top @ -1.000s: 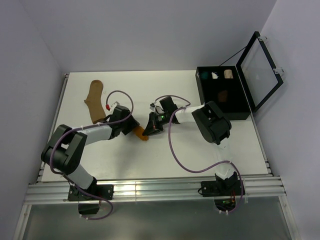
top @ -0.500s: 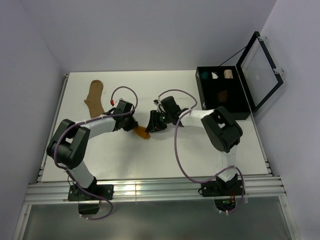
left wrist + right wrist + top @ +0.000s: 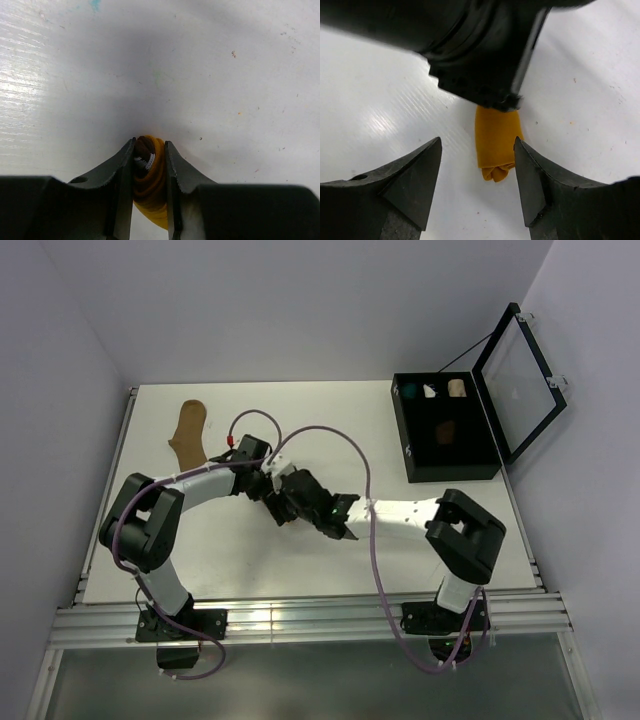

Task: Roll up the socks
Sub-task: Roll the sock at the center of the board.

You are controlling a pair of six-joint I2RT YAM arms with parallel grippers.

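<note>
The mustard-orange sock (image 3: pixel 496 142) is a tight roll on the white table. My left gripper (image 3: pixel 149 150) is shut on one end of it, where the striped cuff shows in the coil (image 3: pixel 150 172). My right gripper (image 3: pixel 478 141) is open, its fingers on either side of the roll's free end without touching it. From above, the left gripper (image 3: pixel 266 487) and right gripper (image 3: pixel 291 504) meet at the table's middle and hide the roll. The plain tan sock (image 3: pixel 188 432) lies flat at the far left.
A black compartment box (image 3: pixel 412 445) with its lid (image 3: pixel 517 380) raised stands at the far right. It holds small teal, white and cream bundles and a brown one (image 3: pixel 446 430). The right arm's cable (image 3: pixel 320 432) loops over the table's middle.
My right gripper has opened and risen higher over the mustard sock. My left gripper has closed on the roll.
</note>
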